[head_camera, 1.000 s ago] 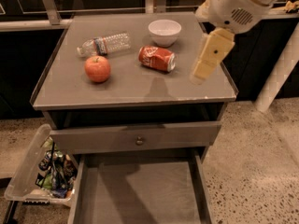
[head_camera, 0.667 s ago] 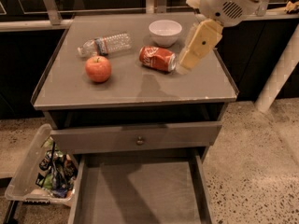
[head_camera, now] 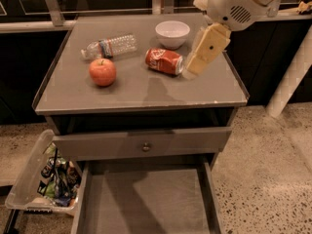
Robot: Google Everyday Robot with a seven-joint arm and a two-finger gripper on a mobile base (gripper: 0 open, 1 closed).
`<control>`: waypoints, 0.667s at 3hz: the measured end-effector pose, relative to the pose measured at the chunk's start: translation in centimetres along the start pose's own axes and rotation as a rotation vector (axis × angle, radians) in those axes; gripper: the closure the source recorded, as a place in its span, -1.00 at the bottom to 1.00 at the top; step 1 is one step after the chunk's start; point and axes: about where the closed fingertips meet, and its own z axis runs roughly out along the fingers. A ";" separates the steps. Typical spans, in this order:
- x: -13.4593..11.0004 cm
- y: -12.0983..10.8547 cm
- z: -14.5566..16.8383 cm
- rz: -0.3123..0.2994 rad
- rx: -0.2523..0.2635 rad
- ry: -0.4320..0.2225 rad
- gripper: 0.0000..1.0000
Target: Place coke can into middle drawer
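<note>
The coke can lies on its side on the grey cabinet top, right of centre, its silver end facing right. My gripper hangs just right of the can, well above the top. The middle drawer is pulled open below, wide and grey with a bare flat floor. Nothing is in the gripper.
A red apple and a clear plastic bottle lie left of the can. A white bowl stands behind it. A closed drawer front with a round knob sits above the open drawer. A clear bin of items stands on the floor at left.
My gripper has moved left toward the can's right end. The can and other objects have not moved.
</note>
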 end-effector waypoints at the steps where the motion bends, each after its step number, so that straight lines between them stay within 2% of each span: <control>1: 0.2 -0.9 2.1 -0.043 0.020 -0.021 -1.00; 2: 1.1 -3.3 5.4 -0.073 0.041 -0.069 -1.00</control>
